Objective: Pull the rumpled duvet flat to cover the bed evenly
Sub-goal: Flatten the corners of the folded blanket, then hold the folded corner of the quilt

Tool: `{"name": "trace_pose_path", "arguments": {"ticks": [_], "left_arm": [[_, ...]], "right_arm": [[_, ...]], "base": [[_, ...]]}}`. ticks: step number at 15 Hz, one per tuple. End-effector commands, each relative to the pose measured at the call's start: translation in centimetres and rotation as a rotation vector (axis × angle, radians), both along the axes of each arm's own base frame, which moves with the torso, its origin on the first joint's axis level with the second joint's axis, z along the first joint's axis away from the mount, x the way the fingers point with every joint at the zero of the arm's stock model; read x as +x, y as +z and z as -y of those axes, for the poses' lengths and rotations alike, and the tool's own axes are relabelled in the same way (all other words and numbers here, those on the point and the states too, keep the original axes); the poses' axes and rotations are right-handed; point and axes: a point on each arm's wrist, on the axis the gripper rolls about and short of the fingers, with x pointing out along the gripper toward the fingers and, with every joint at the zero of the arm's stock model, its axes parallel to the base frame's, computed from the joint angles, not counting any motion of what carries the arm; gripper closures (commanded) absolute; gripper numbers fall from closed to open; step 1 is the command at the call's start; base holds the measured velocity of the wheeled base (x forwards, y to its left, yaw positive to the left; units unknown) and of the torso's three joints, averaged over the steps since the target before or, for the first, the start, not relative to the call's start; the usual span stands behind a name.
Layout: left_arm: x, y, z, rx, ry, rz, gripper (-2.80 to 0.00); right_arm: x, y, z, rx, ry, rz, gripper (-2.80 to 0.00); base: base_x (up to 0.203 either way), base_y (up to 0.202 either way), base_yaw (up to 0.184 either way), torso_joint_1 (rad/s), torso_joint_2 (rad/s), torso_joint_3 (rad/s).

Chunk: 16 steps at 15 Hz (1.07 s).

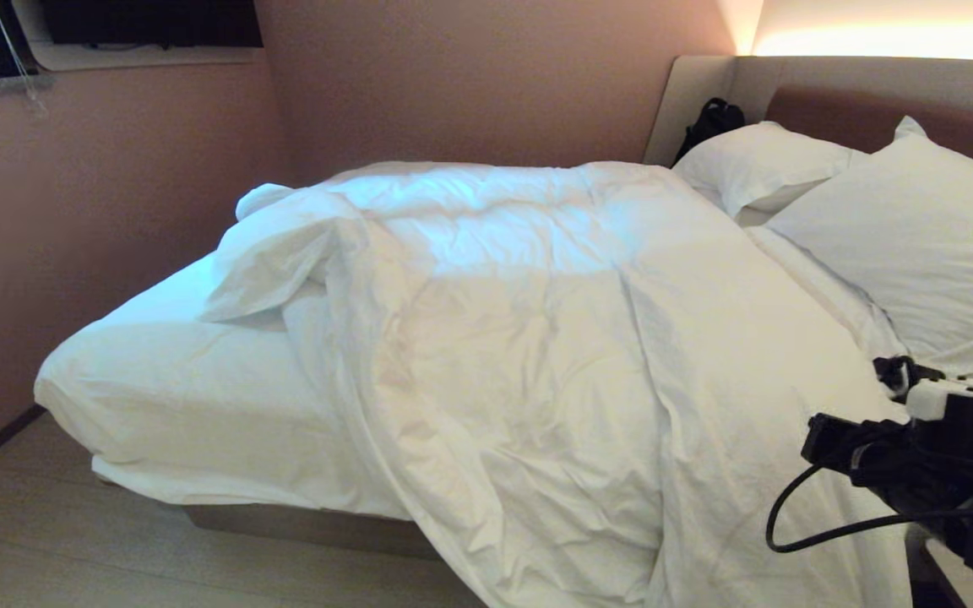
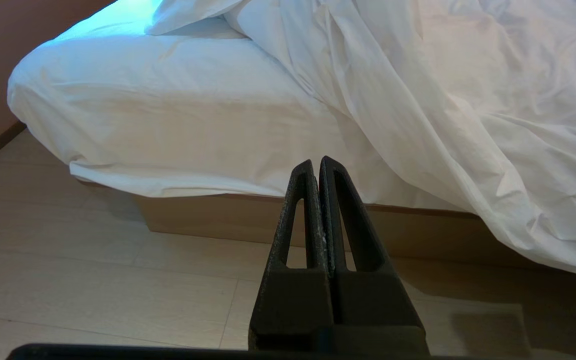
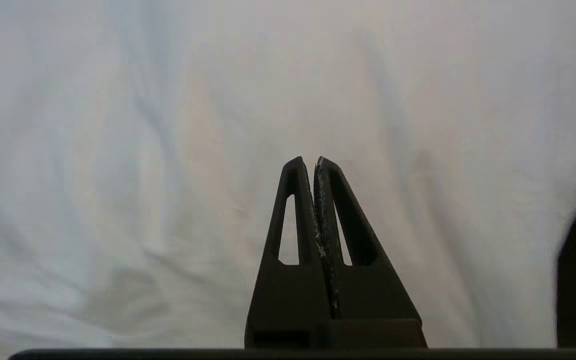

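Note:
The duvet [image 1: 537,338] lies rumpled across the bed [image 1: 165,380]. Its far-left corner is folded back on itself, leaving the sheeted mattress bare there, and its near side hangs over the edge toward the floor. My right arm [image 1: 951,439] reaches over the near right part of the duvet, below the pillows. In the right wrist view the right gripper [image 3: 314,160] is shut and empty, with white duvet cloth [image 3: 168,150] filling the background. The left gripper [image 2: 316,161] is shut with nothing in it, low over the floor, facing the bed's side and the hanging duvet [image 2: 468,125].
Two white pillows [image 1: 917,236] lean on the padded headboard [image 1: 858,101], and a black bag [image 1: 710,122] sits in the corner beside them. A pink wall [image 1: 73,211] runs close along the bed's far-left side. Pale wooden floor [image 1: 73,540] lies before the tan base [image 2: 218,220].

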Motion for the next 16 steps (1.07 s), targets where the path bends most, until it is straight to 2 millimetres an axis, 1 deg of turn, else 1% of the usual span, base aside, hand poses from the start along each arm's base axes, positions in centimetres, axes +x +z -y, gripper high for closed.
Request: {"name": "trace_pose_path", "arguments": {"ticks": [1, 3, 4, 7, 10, 13, 16], "left_arm": [[0.0, 0.0, 0.0, 0.000, 0.001, 0.000, 0.00], [0.0, 0.0, 0.0, 0.000, 0.001, 0.000, 0.00], [0.0, 0.0, 0.0, 0.000, 0.001, 0.000, 0.00], [0.0, 0.0, 0.0, 0.000, 0.000, 0.001, 0.00], [0.0, 0.0, 0.0, 0.000, 0.000, 0.000, 0.00], [0.0, 0.0, 0.0, 0.000, 0.000, 0.000, 0.00], [0.0, 0.0, 0.0, 0.000, 0.001, 0.000, 0.00]], "right_arm": [[-3.5, 0.5, 0.2, 0.317, 0.204, -0.220, 0.00], [-5.3, 1.3, 0.1, 0.364, 0.302, -0.233, 0.00], [-6.3, 1.3, 0.0, 0.365, 0.343, -0.241, 0.00], [-9.1, 0.6, -0.3, 0.309, 0.467, -0.263, 0.00], [-10.8, 0.7, -0.4, 0.287, 0.536, -0.274, 0.00], [-12.5, 1.4, -0.6, 0.316, 0.609, -0.261, 0.00], [-12.9, 1.1, -0.6, 0.320, 0.625, -0.276, 0.00]], "base": [[0.000, 0.000, 0.000, 0.000, 0.00, 0.000], [0.000, 0.000, 0.000, 0.000, 0.00, 0.000], [0.000, 0.000, 0.000, 0.000, 0.00, 0.000], [0.000, 0.000, 0.000, 0.000, 0.00, 0.000], [0.000, 0.000, 0.000, 0.000, 0.00, 0.000], [0.000, 0.000, 0.000, 0.000, 0.00, 0.000], [0.000, 0.000, 0.000, 0.000, 0.00, 0.000]]}}
